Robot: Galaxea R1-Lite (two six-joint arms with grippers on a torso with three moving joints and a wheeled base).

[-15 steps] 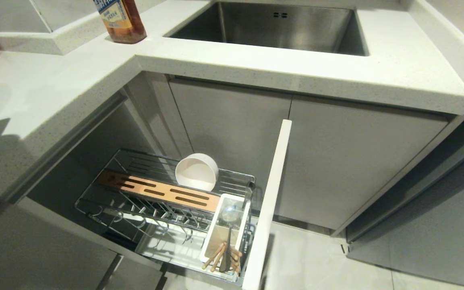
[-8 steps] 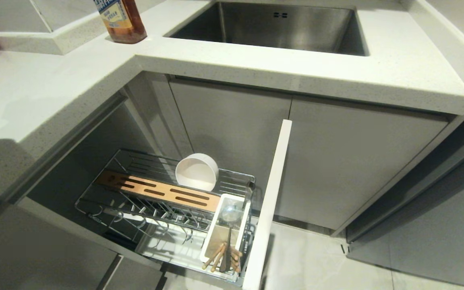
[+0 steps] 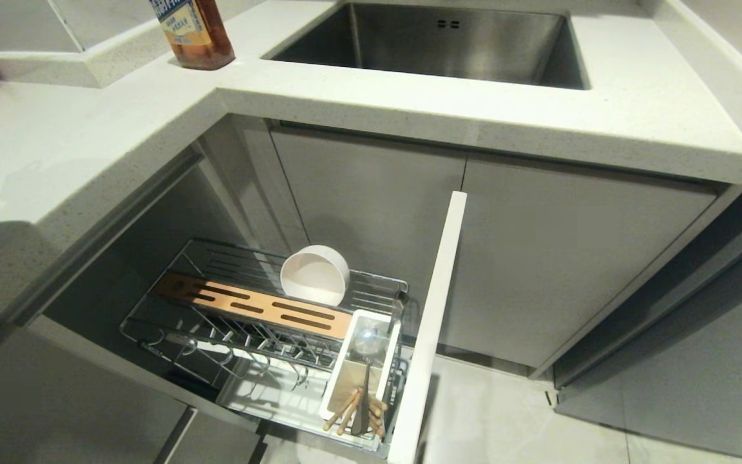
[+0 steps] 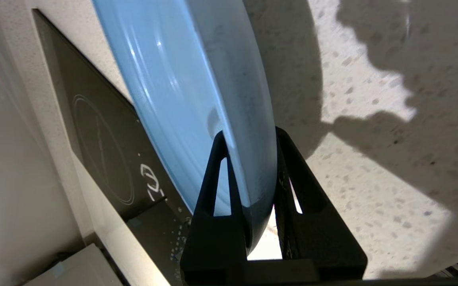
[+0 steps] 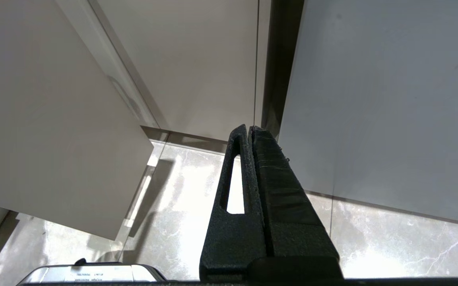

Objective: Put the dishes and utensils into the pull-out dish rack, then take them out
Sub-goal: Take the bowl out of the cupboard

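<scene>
A speckled white countertop (image 3: 409, 109) wraps a steel sink (image 3: 448, 38) above the pull-out dish rack (image 3: 261, 322), drawn out over pale floor tiles; a cream bowl (image 3: 315, 275) stands on edge behind its wood-coloured strip (image 3: 255, 306), while chopsticks (image 3: 348, 412) and a spoon (image 3: 364, 361) sit in the white utensil holder (image 3: 335, 380). Off to the side, the left gripper (image 4: 249, 137) clamps the rim of the light-blue plate (image 4: 189, 91) over the counter beside a black cooktop (image 4: 105, 151). The right gripper (image 5: 251, 129) hangs pressed closed and empty before grey cabinet doors (image 5: 372, 99).
</scene>
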